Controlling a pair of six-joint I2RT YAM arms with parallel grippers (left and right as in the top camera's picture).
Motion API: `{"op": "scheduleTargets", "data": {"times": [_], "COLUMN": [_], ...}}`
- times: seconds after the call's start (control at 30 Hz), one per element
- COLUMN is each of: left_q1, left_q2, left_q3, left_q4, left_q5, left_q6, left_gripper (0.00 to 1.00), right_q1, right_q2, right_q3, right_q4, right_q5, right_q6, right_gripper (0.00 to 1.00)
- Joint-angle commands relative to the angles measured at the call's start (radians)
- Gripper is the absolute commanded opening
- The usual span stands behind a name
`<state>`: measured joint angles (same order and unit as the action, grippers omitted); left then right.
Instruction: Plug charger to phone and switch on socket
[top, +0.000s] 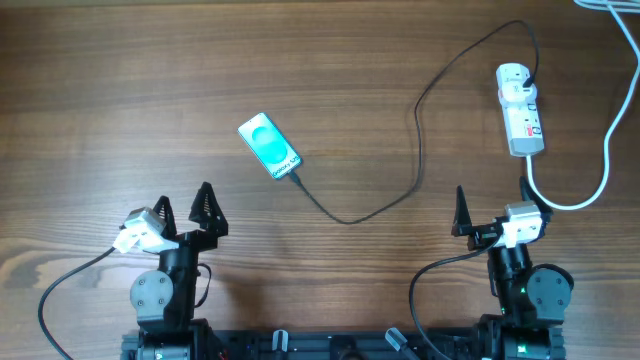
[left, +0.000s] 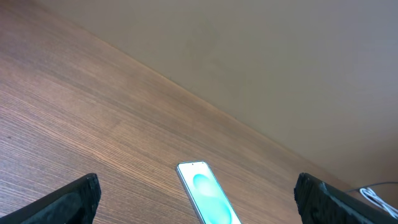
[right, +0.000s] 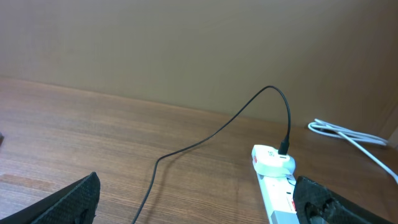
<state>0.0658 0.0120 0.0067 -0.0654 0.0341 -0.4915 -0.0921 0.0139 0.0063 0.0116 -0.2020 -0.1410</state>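
Observation:
The turquoise phone (top: 269, 146) lies on the wooden table left of centre, tilted; it also shows in the left wrist view (left: 207, 194). The thin black charger cable (top: 418, 130) runs from the white adapter on the socket strip (top: 521, 112) down and left, and its tip (top: 297, 177) sits at the phone's lower right end. The right wrist view shows the strip (right: 278, 182) and cable (right: 186, 147). My left gripper (top: 182, 206) is open and empty, below and left of the phone. My right gripper (top: 495, 205) is open and empty, below the strip.
The strip's thick white cord (top: 604, 150) loops along the right edge and off the top right corner. It also shows at the far right in the right wrist view (right: 348, 133). A plain wall stands behind the table.

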Motion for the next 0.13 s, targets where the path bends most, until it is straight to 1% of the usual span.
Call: {"op": "scheduleTargets", "data": {"times": [0.0, 0.1], "left_q1": [0.006, 0.006], "left_q2": [-0.005, -0.005], "left_q3": [-0.001, -0.001], "left_q4": [-0.011, -0.011], "left_q5": [-0.01, -0.01], "left_q6": [0.016, 0.016], "left_gripper": [1.0, 1.0], "right_q1": [0.006, 0.006], "right_q2": [0.002, 0.002], "right_q3": [-0.001, -0.001], "right_q4": [0.004, 0.004], "right_q5": [-0.002, -0.002], "right_q6": [-0.014, -0.014], "right_gripper": [1.0, 1.0]}}
